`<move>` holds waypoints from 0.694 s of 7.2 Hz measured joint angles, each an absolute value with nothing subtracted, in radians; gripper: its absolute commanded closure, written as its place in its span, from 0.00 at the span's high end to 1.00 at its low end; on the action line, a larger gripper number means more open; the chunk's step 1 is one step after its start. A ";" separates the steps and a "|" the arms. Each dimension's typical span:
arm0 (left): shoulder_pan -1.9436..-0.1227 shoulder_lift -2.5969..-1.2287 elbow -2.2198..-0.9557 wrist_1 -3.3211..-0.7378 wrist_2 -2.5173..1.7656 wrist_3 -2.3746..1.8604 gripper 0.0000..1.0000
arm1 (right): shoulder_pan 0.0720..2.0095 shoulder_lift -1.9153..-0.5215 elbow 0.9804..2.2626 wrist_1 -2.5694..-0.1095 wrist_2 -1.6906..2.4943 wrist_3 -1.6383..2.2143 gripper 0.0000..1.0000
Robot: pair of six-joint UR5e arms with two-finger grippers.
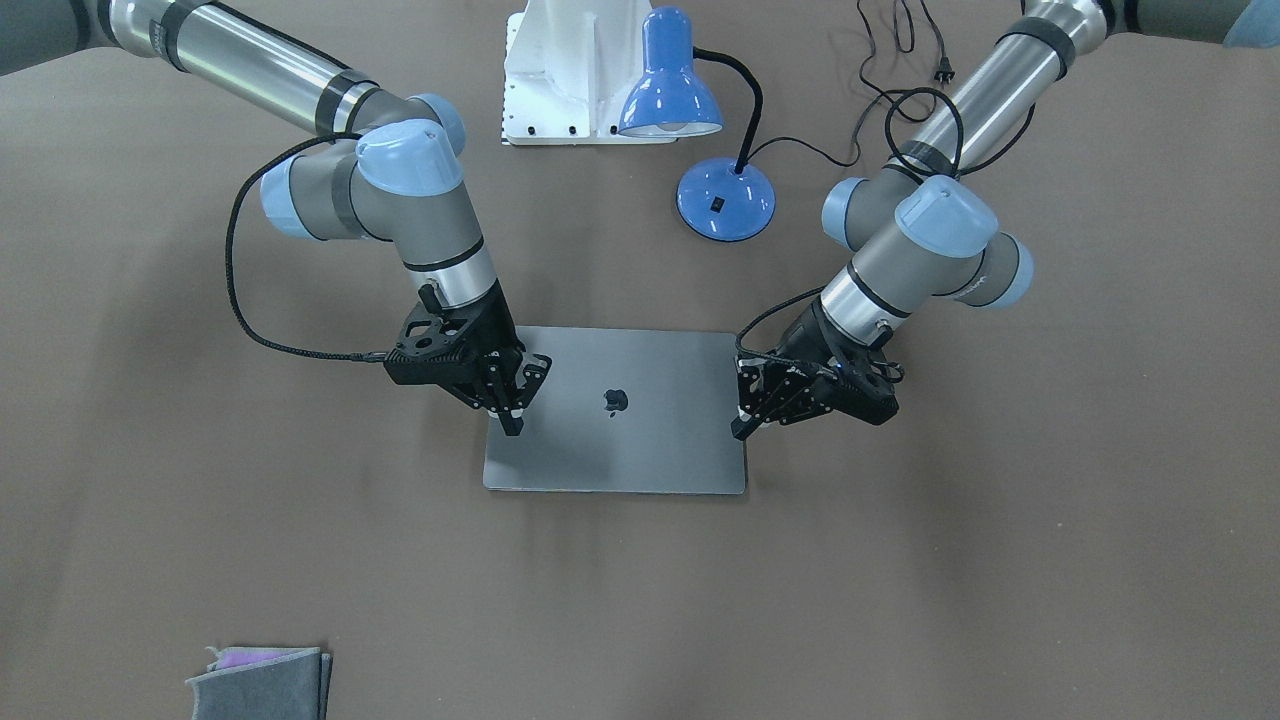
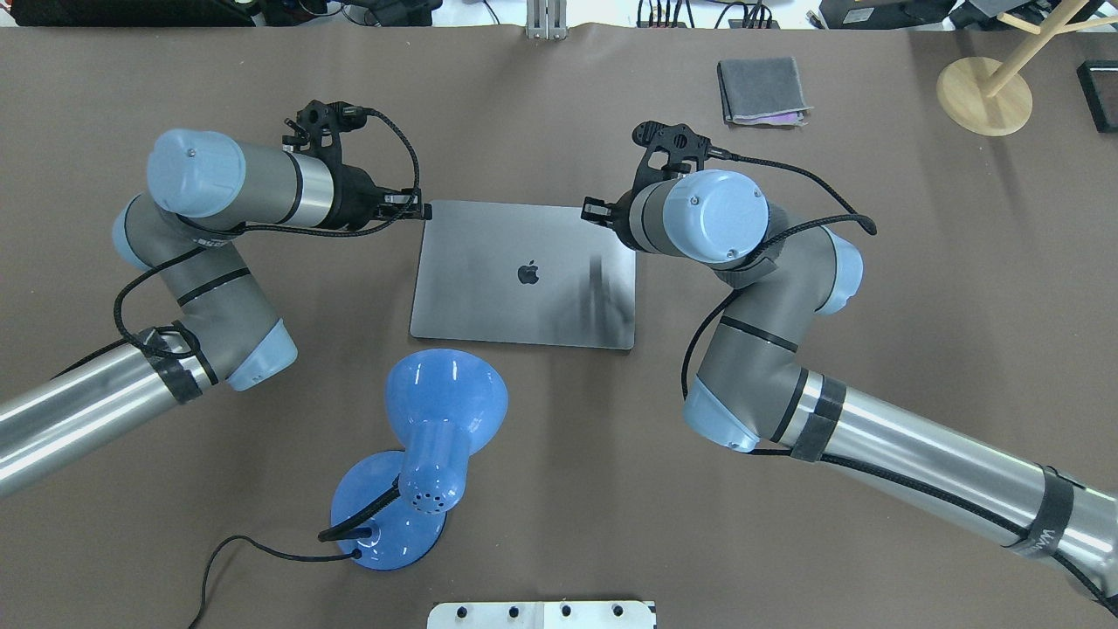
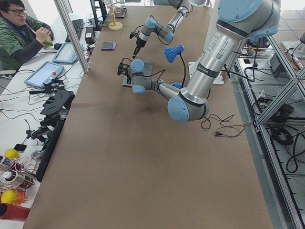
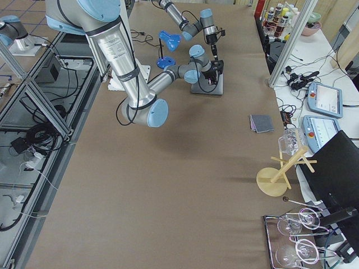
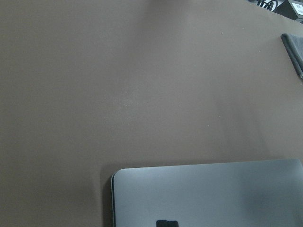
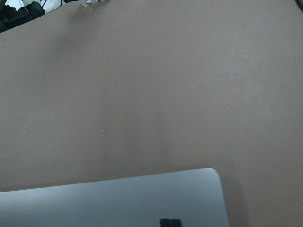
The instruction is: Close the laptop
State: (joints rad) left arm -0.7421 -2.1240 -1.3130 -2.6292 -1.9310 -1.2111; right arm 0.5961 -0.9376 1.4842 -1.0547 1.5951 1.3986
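1. Laptop (image 1: 650, 445) lies shut, flat at mid-table (image 1: 200, 480); the front view shows its logo (image 1: 615, 401), the wrist views only lid corners.
2. Right gripper (image 1: 512, 425) and left gripper (image 1: 740, 428) flank its side edges, both pinched narrow.

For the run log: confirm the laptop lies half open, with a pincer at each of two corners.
Not half open: the laptop is fully shut, lid flat, logo up, as the overhead exterior view shows. The left pincer and right pincer are indeed at two corners.
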 measured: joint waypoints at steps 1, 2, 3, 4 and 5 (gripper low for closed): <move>-0.752 -2.098 -1.369 -2.575 -1.942 -1.192 0.99 | 0.623 -0.961 1.524 -1.088 1.659 1.386 1.00; -0.773 -2.071 -1.464 -2.439 -1.977 -1.128 0.99 | 0.664 -0.990 1.577 -1.145 1.745 1.354 1.00; -0.796 -2.031 -1.603 -2.234 -2.009 -1.025 0.99 | 0.701 -1.042 1.658 -1.218 1.799 1.291 1.00; -0.824 -1.980 -1.752 -2.011 -2.025 -0.900 0.99 | 0.736 -1.109 1.761 -1.316 1.837 1.197 1.00; -0.868 -1.926 -1.880 -1.810 -2.032 -0.745 0.99 | 0.782 -1.190 1.878 -1.433 1.881 1.088 1.00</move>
